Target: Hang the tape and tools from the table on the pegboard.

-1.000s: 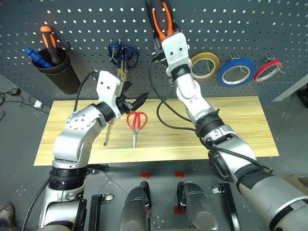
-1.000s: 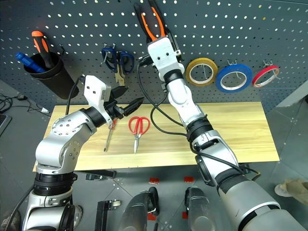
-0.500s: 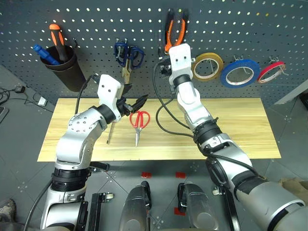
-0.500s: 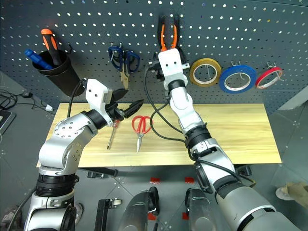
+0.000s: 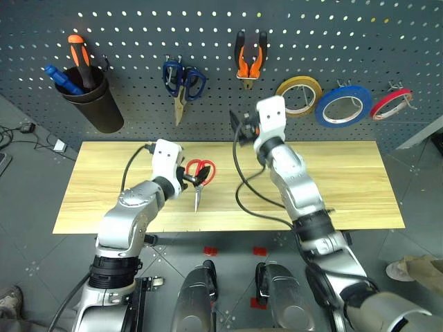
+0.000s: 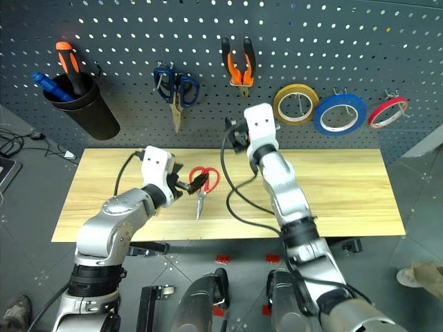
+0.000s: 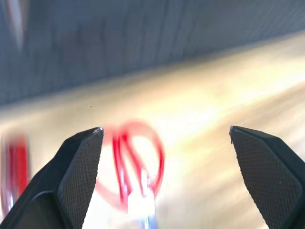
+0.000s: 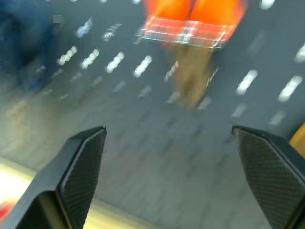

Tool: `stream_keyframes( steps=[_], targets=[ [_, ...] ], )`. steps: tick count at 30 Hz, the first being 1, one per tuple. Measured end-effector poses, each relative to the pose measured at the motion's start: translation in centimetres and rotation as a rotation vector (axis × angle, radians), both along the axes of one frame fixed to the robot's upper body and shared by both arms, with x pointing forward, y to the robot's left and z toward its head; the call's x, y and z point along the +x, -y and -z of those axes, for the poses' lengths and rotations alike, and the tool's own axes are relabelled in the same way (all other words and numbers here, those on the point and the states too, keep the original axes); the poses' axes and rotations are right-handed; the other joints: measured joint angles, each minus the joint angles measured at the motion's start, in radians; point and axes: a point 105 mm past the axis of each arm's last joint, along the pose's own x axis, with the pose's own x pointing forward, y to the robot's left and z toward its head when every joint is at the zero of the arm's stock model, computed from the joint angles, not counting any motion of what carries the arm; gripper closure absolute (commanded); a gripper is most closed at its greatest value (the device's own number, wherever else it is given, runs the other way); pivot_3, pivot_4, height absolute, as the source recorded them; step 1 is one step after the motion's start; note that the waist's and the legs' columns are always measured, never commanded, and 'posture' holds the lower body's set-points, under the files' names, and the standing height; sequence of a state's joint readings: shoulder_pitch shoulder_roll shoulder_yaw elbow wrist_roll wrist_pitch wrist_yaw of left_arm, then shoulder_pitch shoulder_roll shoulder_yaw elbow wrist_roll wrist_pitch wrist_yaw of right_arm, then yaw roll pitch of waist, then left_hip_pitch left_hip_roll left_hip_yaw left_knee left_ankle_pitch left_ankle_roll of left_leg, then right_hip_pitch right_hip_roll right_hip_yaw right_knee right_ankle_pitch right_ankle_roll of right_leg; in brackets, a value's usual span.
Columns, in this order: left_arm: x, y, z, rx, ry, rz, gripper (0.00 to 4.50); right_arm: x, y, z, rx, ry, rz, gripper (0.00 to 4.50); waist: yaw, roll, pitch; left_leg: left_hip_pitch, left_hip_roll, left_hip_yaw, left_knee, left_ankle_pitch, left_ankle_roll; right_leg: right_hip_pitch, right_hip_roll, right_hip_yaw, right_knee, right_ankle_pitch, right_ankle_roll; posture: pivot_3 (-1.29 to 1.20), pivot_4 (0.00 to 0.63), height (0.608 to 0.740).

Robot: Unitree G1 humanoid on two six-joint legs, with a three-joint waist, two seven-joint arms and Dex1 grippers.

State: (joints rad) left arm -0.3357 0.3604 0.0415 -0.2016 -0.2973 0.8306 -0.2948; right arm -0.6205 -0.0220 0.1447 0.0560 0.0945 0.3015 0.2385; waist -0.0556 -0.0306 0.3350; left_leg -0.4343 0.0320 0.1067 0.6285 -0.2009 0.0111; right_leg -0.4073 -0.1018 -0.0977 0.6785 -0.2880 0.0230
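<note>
Currently: red scissors [image 5: 199,173] just ahead of my left gripper [image 5: 191,179], fingers spread; blades toward the table's [image 5: 346,187] near edge; right gripper farther.

we see the head views evenly and fairly brightly lit, with the pegboard [image 5: 387,41] holes showing as small bright dots and the table [image 5: 346,173] pale with no hard glare. shadows are soft: a faint one lies under the red-handled scissors [image 5: 199,173] near the table's middle. both head views stay sharp to their edges, with the table's long edges slightly bowed. both wrist views are smeared by motion blur: the scissors streak red, the pliers [image 8: 193,19] smear orange, holes stretch to dashes.
</note>
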Motion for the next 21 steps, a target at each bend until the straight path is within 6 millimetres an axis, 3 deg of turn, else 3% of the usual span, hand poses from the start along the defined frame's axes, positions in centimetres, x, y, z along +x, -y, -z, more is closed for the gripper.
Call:
stream_keyframes(
  steps=[4, 7, 17, 21],
  targets=[
    [-0.5, -0.3, 1.6, 0.039, -0.074, -0.043, 0.05, -4.4, 0.2, 2.2, -0.024, -0.163, -0.222, 0.00, 0.002, 0.000, 0.000, 0.000, 0.001, -0.002, 0.001, 0.000, 0.000, 0.000, 0.000, -0.001, 0.001, 0.000, 0.000, -0.15, 0.360, 0.740],
    [-0.3, 0.4, 2.5, 0.051, -0.098, -0.038, 0.05, -6.6, 0.7, 4.2, -0.074, -0.270, -0.299, 0.00, 0.002, -0.001, 0.000, 0.001, 0.000, -0.002, 0.001, 0.000, 0.000, 0.001, 0.000, -0.001, 0.001, 0.000, 0.000, -0.16, 0.364, 0.740],
    [0.8, 1.0, 7.1, 0.106, -0.242, -0.131, 0.05, -8.5, 0.6, 5.3, -0.136, -0.346, -0.387, 0.00, 0.001, -0.003, 0.002, 0.000, 0.000, -0.001, 0.000, -0.001, 0.001, 0.000, 0.000, -0.001, -0.001, 0.000, 0.000, -0.18, 0.363, 0.740],
    [1.6, 1.1, 7.3, 0.141, -0.221, -0.162, 0.05, -9.1, 0.7, 5.8, -0.162, -0.358, -0.416, 0.00, 0.002, -0.004, 0.002, 0.000, 0.000, -0.001, 0.000, -0.001, 0.001, 0.001, -0.001, -0.001, 0.000, 0.000, 0.000, -0.18, 0.359, 0.740]
  ],
)
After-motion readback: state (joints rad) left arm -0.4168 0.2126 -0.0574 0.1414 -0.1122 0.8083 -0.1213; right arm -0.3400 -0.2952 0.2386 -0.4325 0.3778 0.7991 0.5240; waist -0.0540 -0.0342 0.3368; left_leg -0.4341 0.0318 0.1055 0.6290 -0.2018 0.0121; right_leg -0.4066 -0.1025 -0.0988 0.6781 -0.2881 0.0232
